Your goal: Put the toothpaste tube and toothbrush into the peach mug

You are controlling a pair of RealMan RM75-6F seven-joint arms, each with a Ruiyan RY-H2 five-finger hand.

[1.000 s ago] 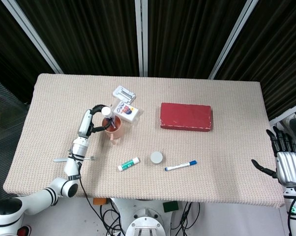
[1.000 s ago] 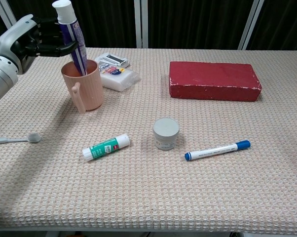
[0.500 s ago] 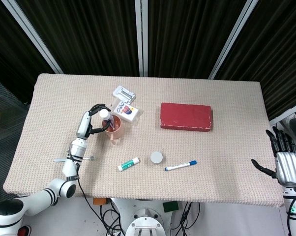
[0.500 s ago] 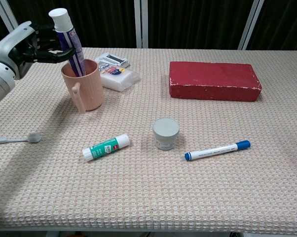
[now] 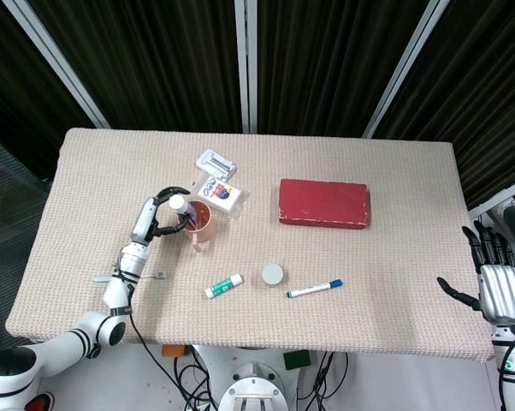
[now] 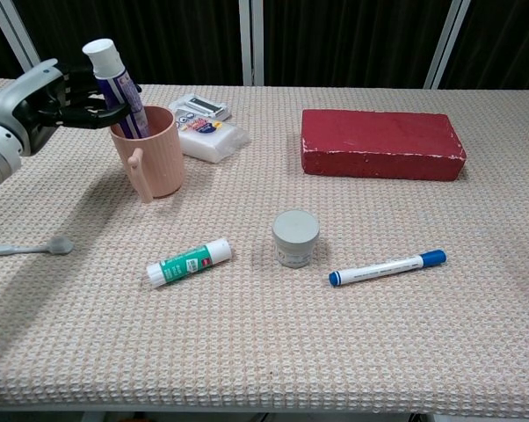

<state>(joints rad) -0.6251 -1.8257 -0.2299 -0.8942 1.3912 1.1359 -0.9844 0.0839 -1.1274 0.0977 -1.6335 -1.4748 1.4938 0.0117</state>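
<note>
surfaces and finishes on the table

the table (image 6: 475, 334) wears a beige cloth with a coarse waffle weave, matt all over. the peach mug (image 6: 150, 154) looks like ribbed plastic with a dull sheen. the toothpaste tube (image 6: 115, 79) is glossy, with a white plastic cap. the red block (image 6: 380, 143) is matt, its edges scuffed pale. the marker (image 6: 386, 267) and glue stick (image 6: 189, 262) are smooth plastic. the left hand (image 6: 32, 97) has a grey, satin shell with black fingers (image 6: 102, 110).

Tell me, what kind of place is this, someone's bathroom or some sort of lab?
Probably a lab test bench, not a bathroom: a cloth-covered table against dark curtains, cables hanging under it, and unrelated props together, such as a peach mug, a red block and a marker.
</note>
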